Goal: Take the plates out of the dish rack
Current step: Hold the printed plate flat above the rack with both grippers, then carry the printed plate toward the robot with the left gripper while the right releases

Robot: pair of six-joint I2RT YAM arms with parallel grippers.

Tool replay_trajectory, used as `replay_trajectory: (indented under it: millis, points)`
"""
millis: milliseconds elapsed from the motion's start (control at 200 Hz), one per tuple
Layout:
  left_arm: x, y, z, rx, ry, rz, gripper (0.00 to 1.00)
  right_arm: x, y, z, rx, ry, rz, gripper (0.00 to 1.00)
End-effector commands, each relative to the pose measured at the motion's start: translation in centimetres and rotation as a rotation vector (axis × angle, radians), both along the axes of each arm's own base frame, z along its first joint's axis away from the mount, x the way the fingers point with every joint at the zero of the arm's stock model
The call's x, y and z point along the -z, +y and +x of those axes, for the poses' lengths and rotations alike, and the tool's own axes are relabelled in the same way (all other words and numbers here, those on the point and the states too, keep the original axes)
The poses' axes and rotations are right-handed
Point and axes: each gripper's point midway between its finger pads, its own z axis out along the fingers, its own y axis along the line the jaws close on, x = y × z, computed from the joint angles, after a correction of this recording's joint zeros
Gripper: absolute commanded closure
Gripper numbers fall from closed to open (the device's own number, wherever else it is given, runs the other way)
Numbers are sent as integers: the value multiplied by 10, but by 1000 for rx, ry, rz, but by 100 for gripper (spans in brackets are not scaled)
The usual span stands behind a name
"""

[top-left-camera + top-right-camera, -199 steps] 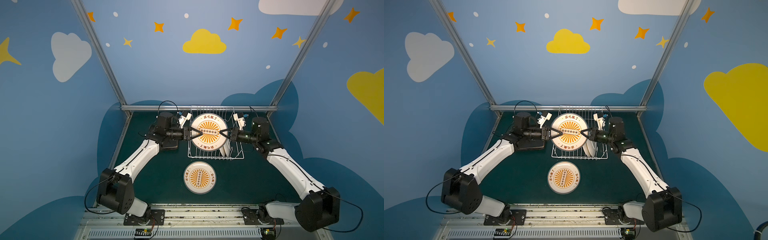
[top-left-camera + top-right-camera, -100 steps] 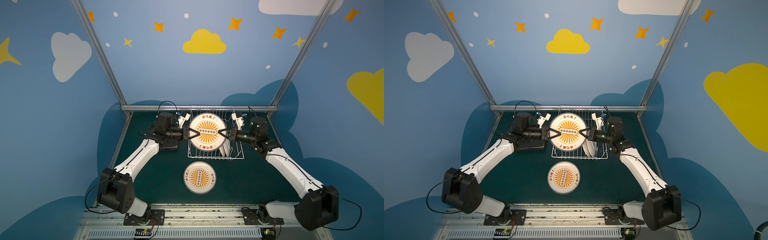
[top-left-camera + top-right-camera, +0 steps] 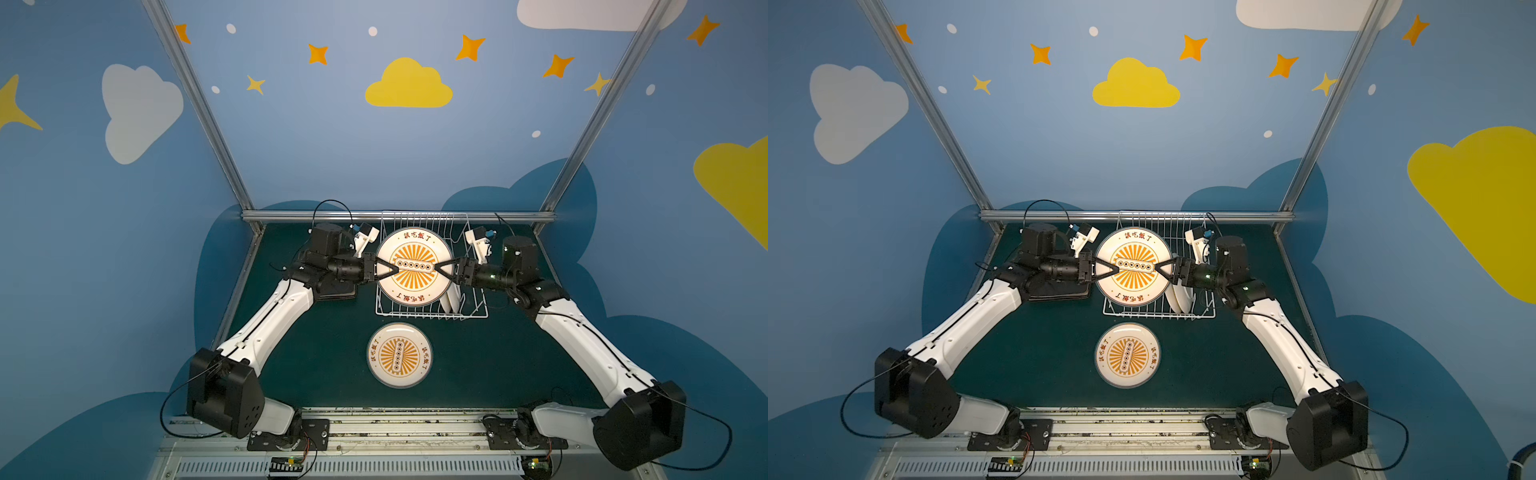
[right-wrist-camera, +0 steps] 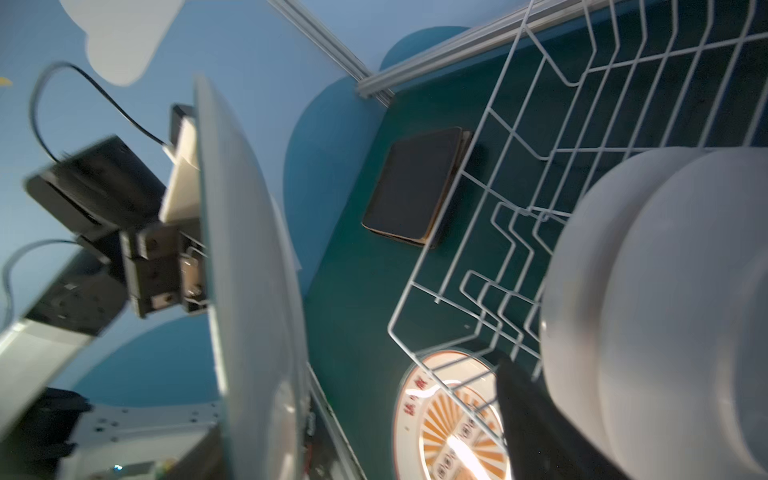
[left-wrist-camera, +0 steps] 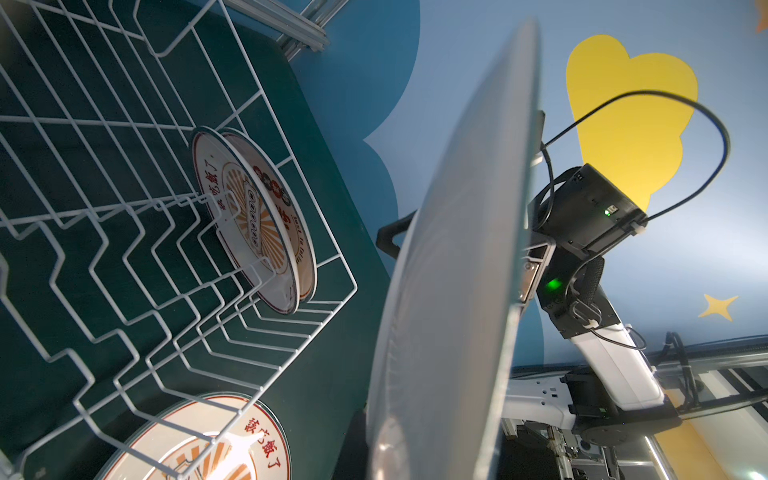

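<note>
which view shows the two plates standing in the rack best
The left wrist view: both standing plates show their printed faces. Both top views catch only white slivers of them; the right wrist view shows blurred white backs.

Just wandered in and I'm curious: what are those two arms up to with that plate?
They are loading the dish rack. The left gripper has its jaws shut on one rim of a round plate held face up above it; the right gripper has its jaws open at the opposite rim. A matching plate lies on the table in front, dark square plates are stacked to one side, and two plates stand in the rack.
</note>
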Motion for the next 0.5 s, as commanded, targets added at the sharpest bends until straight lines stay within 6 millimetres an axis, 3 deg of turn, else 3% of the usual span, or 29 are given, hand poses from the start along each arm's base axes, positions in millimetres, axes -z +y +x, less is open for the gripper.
replay_trajectory:
  millis: [0, 225, 496]
  points:
    - [-15, 9, -22, 9, -27, -8, 97, -11, -13, -3, 24, -87, -91, 14]
    - [9, 25, -59, 0, 83, 52, 97, -14, -26, -14, 10, -175, -201, 11]
    - [64, 40, -105, -28, 250, 111, 97, -7, -36, -33, -32, -218, -306, 11]
